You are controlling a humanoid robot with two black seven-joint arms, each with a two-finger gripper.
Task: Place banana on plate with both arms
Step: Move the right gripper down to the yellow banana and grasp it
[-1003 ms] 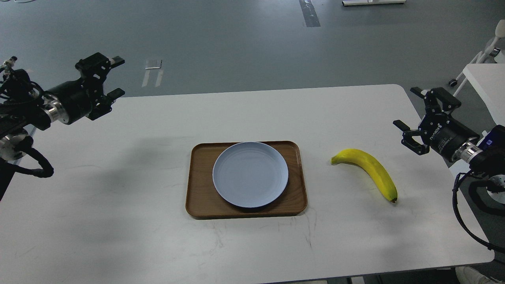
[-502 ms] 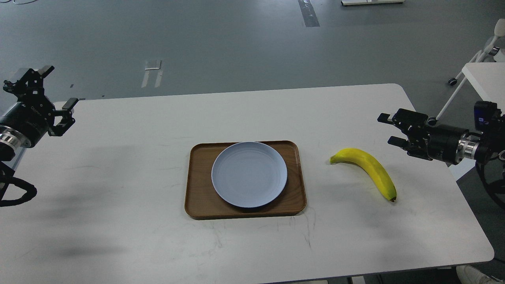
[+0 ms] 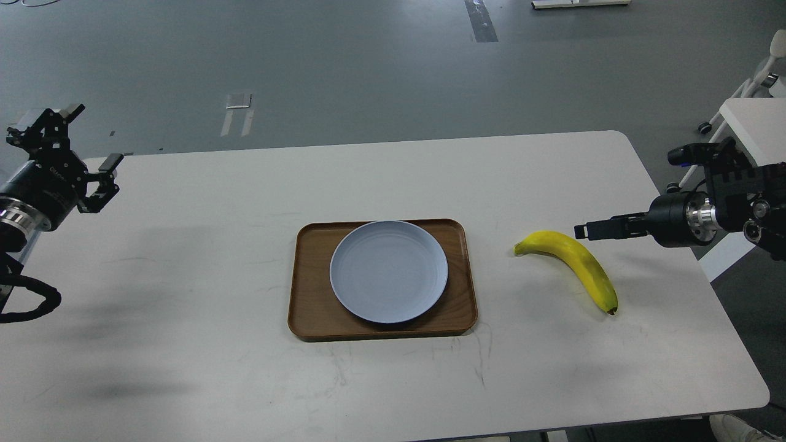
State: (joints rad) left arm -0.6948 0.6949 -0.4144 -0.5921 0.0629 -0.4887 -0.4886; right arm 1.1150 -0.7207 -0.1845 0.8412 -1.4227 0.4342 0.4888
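Starting at the far left edge, my left gripper (image 3: 77, 144) hangs above the left end of the surface (image 3: 202, 380), jaws spread wide, nothing between them. One finger points up toward the grey floor, the other sits lower at the surface's edge. White lettering shows on the gripper body, a silver ring behind it, and a black cable loops down at the left margin.

Moving in, bare white surface, a few faint scuffs, soft shadows under my left arm.

Centre now: the brown wooden tray (image 3: 310, 319) lies flat, long side running left to right. The plate (image 3: 389, 271) sits inside it, pale blue-grey, empty, filling the tray from the far rim to the near one, with wood showing at both ends.

Right of the tray, a gap of bare surface, then the banana (image 3: 574, 265). It lies flat on the surface, well apart from the plate, greenish stem end pointing left toward the tray, dark tip at the near right, curve arching toward the far side.

Just beyond the banana's far-right flank, my right gripper (image 3: 588, 231) reaches in from the right. It is seen edge-on, a single dark bar, so I cannot tell how the jaws stand. It is near the fruit but apart from it, holding nothing.
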